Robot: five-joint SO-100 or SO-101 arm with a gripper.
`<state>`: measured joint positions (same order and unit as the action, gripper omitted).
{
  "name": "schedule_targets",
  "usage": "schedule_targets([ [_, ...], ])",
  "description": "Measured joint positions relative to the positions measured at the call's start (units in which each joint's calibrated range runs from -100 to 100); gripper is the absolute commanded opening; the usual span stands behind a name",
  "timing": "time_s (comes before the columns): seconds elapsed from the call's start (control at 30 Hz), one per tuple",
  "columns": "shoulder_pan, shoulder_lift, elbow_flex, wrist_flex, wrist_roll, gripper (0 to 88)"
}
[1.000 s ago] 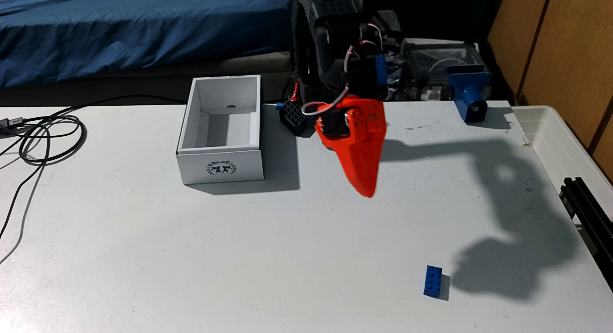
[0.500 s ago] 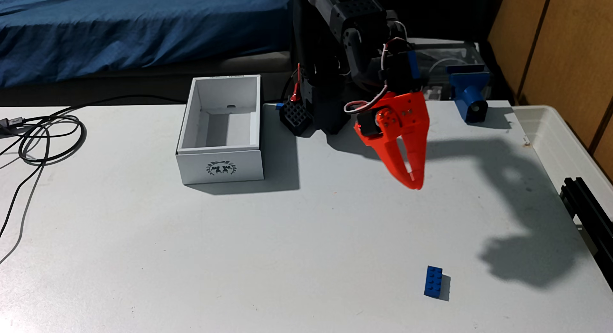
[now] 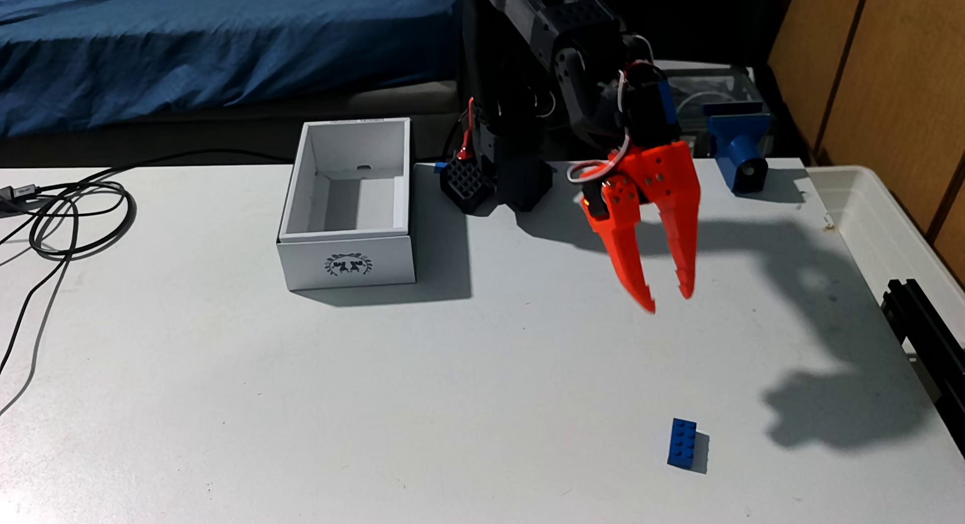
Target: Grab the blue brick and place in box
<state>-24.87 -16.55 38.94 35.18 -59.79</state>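
Above the desk (image 3: 365, 399), right of centre in the fixed view, the jaws (image 3: 671, 297) hang parted by a moderate gap, holding nothing and pointing down, apparently spread ready for a pickup. The brick (image 3: 681, 443) lies flat, studs up, nearer the camera and well apart. The box (image 3: 346, 263) stands open-topped at left, empty.

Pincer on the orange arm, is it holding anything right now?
Nothing. The pincer hangs open and empty above the table; the blue brick lies untouched below.
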Motion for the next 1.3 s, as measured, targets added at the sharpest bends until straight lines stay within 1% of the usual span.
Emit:
schedule_targets([
  [0.23,-0.22,9.54,-3.76,0.0,-1.79,30.6],
  [0.57,-0.81,16.64,-7.96,0.26,-4.53,40.7],
  [0.87,-0.81,25.25,-19.94,11.42,-8.63,46.6],
  [1.07,-0.81,32.69,-27.81,16.07,-10.11,49.4],
  [1.3,-0.81,38.6,-35.76,21.17,-11.58,50.5],
])
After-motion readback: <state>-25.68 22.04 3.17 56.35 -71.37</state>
